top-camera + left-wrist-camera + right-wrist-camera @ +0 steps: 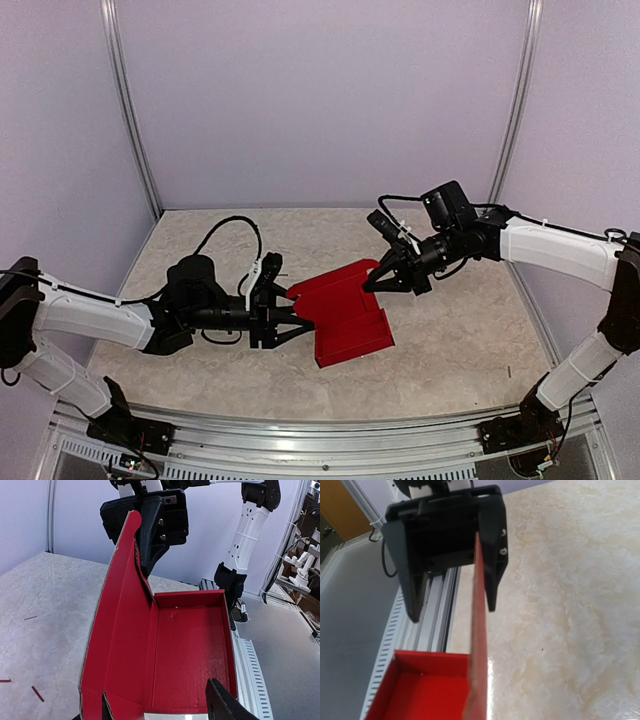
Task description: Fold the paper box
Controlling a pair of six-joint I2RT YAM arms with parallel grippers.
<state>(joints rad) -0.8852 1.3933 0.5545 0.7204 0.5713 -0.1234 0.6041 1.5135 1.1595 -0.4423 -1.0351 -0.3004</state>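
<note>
Nearest the overhead camera runs the aluminium rail at the table's near edge. Beyond it the red paper box is held up above the table between the two claws, an open tray with one long flap raised. The left claw sits at one end of the box with its jaws apart. The right claw meets the flap's upper corner at the other end. How either claw bears on the card does not show from up here.

From the left wrist, that claw's own fingers poke in at the bottom edge, well apart. One is over the box floor just inside a side wall, the other low by the flap's foot. They clamp nothing, and I cannot tell whether their tips touch the card. Ahead of the left claw the red inside with its low walls is laid bare. At the flap's top the right claw is pinched together on the card, a finger on each face.

From the right wrist, the flap shows edge-on as a thin red line running away from the right claw, whose own fingers fall outside the picture. The box floor lies low beside the flap. At the far end the left claw faces the camera, its fingers spread with a dark gap between. The flap's edge passes just inside one of them.
</note>
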